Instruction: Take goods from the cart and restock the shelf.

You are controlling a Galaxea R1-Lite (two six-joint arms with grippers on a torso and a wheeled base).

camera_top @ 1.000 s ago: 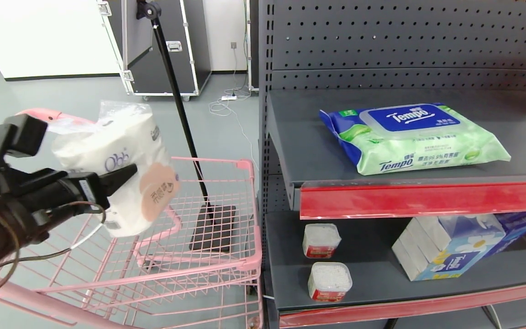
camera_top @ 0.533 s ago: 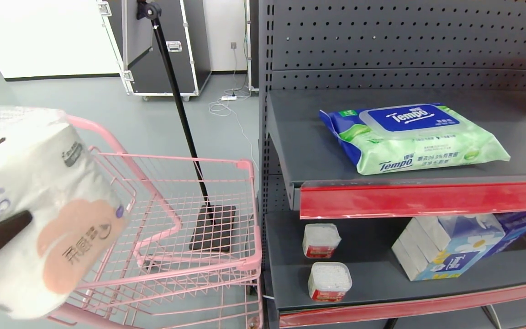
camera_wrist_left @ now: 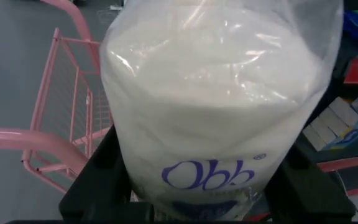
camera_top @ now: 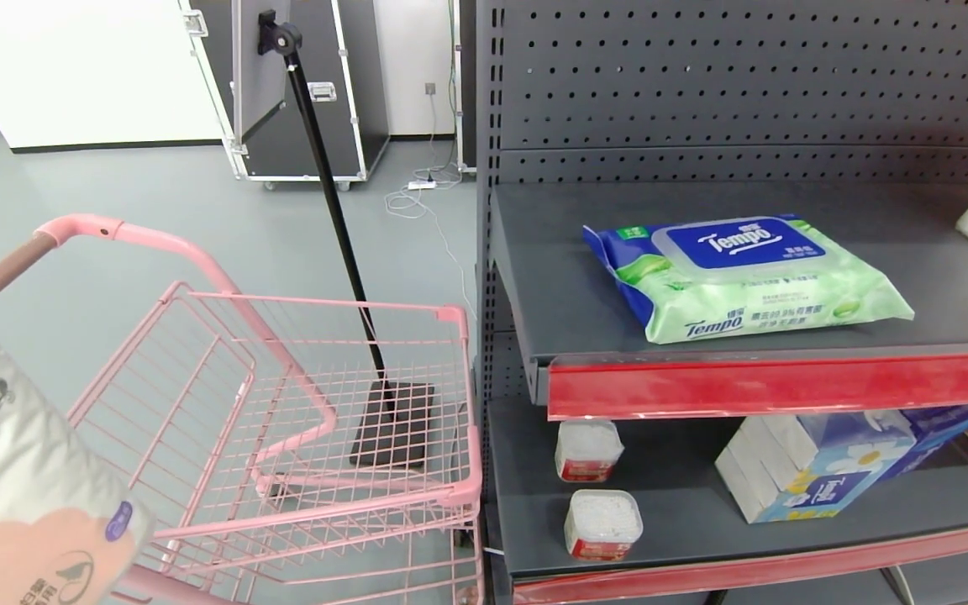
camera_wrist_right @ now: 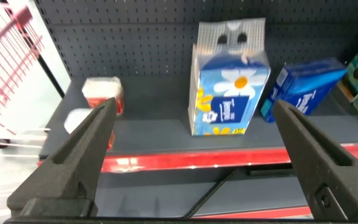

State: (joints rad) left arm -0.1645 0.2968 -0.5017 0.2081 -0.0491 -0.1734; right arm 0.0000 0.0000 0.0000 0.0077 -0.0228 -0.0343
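Shelf: The big grey shelf with red edges stood right in front of the right claw. It was off to the right of the left claw, well apart from it.

Cart: The pink wire cart was below and past the left claw, between that claw and the shelf.

Black case: A tall black case stood far past the left claw, behind the cart.

Stand: A thin black pole on a flat foot stood past the cart, far from both claws.

Left claw: It was clamped tight on the pack of paper rolls. One black finger pressed on each side of the pack.

Pack of paper rolls: This white pack in clear wrap sat between the left claw's fingers. It was up in the air, higher than the cart and not on the shelf.

Right claw: Its two black fingers were spread wide with nothing between them. It pointed at the lower board of the shelf.

Wipes pack: A green and blue pack of wipes lay flat on the board above the one the right claw faced.

Tissue pack: A blue and white tissue pack stood on the lower board, straight ahead of the right claw.

Blue box: It lay just beside the tissue pack, on the side away from the cart.

Tubs: Two small white tubs with red bands sat on the lower board, ahead of the right claw on the cart side.
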